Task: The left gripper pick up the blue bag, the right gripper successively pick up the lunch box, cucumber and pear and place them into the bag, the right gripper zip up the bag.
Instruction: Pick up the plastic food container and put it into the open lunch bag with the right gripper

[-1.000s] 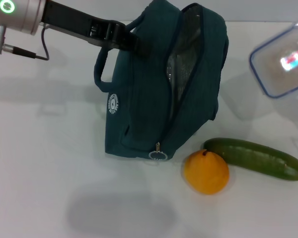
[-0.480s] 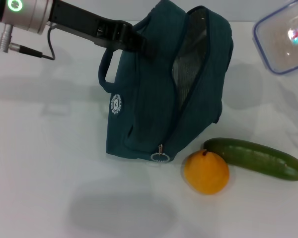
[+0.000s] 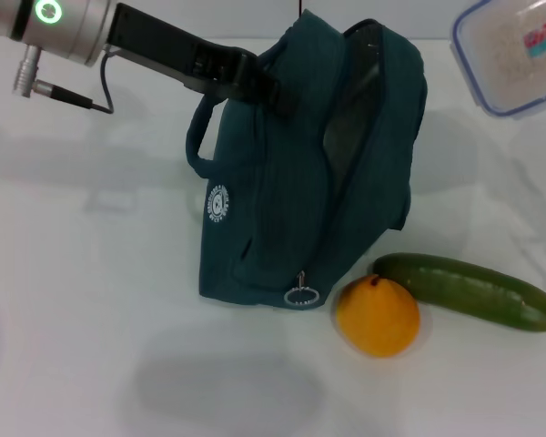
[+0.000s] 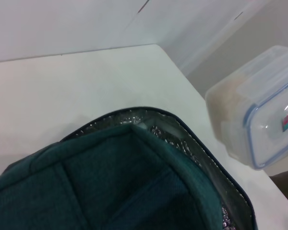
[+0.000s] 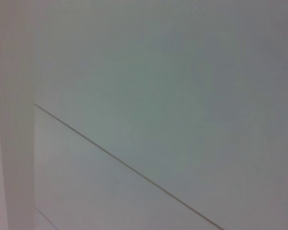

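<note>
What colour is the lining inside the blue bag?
Silver foil, crinkled and shiny. The blue bag shows its lining best in the left wrist view.

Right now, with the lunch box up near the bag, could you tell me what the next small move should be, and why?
Probably carry the lunch box leftward over the blue bag and lower it in. It hangs high, right of the opening, while the left pincer grips the bag's top and the foil-lined mouth gapes. The pear and cucumber lie on the table.

Blue bag [image 3: 282, 191] mouth unzipped and unblocked, pear [image 3: 378, 316] and cucumber [image 3: 469, 289] crowding its right base
</note>
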{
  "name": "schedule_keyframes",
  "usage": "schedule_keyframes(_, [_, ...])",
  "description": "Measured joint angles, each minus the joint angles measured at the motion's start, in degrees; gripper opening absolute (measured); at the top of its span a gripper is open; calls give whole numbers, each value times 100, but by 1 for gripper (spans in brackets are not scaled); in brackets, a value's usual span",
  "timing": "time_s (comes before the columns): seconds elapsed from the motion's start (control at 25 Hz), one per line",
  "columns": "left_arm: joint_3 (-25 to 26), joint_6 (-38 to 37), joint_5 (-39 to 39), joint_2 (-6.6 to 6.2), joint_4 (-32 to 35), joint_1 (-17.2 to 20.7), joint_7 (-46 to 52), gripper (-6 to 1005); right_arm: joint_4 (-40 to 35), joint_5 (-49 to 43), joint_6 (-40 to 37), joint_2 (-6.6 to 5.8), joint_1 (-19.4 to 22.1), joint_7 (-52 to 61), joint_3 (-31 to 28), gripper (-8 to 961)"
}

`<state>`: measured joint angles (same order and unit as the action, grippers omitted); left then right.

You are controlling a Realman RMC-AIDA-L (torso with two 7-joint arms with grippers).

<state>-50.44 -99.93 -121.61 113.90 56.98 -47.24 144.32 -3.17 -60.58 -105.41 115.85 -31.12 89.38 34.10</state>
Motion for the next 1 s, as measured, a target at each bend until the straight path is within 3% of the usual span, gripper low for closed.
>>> schedule_keyframes(1.0, [-142, 586, -373, 218, 112, -311, -43, 50, 83, 158, -266, 34, -487, -3, 0, 134])
